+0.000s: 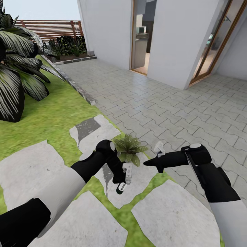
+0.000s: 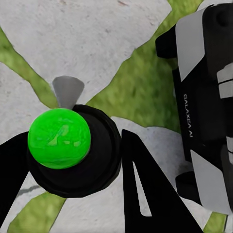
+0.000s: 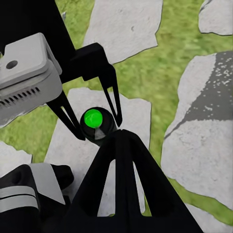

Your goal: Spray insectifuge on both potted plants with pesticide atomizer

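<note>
Left hand (image 2: pixel 73 165) clenched around spray bottle (image 2: pixel 59 138), long axis upright, nozzle aimed to robot's right, not at potted plant (image 1: pixel 129 147). Right hand (image 3: pixel 119 145): empty.

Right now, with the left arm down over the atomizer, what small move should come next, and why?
Probably keep the left gripper closed on the atomizer and aim it. Its jaws stand either side of the bottle, seen top-on over a stepping stone, and hold it. The potted plant is close by, so aiming should come before spraying.
</note>
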Controlling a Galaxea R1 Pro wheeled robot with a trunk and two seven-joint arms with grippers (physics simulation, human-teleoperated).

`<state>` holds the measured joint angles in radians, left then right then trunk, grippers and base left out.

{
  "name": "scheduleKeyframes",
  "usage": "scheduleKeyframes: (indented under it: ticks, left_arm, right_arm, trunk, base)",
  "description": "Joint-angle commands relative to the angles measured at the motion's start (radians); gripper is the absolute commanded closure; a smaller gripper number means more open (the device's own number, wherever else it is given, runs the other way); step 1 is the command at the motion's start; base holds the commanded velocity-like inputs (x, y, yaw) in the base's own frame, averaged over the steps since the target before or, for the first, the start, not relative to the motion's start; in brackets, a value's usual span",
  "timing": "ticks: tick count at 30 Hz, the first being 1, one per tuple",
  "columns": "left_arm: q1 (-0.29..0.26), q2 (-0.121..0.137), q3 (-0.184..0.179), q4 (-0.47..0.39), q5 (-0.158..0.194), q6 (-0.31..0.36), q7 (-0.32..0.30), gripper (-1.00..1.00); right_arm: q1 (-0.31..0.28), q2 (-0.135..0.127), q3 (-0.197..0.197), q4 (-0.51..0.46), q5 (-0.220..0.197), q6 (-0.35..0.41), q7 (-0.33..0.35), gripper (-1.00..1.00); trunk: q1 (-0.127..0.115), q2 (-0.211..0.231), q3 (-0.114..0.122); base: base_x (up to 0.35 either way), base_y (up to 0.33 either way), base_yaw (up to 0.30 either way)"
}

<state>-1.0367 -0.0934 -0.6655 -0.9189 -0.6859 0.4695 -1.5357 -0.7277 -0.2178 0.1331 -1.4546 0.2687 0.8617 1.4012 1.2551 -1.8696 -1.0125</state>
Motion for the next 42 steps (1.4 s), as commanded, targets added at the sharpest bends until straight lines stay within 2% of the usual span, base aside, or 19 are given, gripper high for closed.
scheduleKeyframes:
  ticks: [1, 10, 14, 29, 42]
  left_arm:
    - [0.000, 0.000, 0.000, -0.001, -0.006, 0.011, -0.006, 1.00]
    - [0.000, -0.003, -0.002, -0.002, -0.006, 0.012, -0.004, 1.00]
    - [0.000, -0.018, -0.002, -0.003, -0.005, 0.012, -0.004, 1.00]
    - [-0.022, -0.034, -0.001, -0.024, -0.006, 0.024, -0.003, 1.00]
    - [-0.025, -0.035, 0.000, -0.024, -0.006, 0.024, 0.003, 1.00]
  right_arm:
    - [-0.001, 0.000, 0.000, -0.001, 0.009, 0.008, 0.009, 1.00]
    - [-0.001, 0.000, 0.000, -0.001, 0.008, 0.008, 0.009, 1.00]
    - [-0.001, 0.001, 0.001, -0.001, 0.009, 0.008, 0.009, 1.00]
    - [-0.001, 0.002, 0.001, -0.001, 0.008, 0.008, 0.009, 1.00]
    - [-0.001, 0.004, 0.002, -0.001, 0.008, 0.008, 0.009, 1.00]
  trunk:
    - [0.000, 0.000, -0.001]
    - [0.000, 0.000, -0.001]
    - [0.000, 0.000, -0.001]
    - [0.000, 0.000, -0.001]
    - [0.000, 0.000, -0.001]
  base:
    - [0.000, 0.000, 0.000]
    - [0.000, 0.000, 0.000]
    - [0.000, 0.000, 0.000]
    - [0.000, 0.000, 0.000]
    - [0.000, 0.000, 0.000]
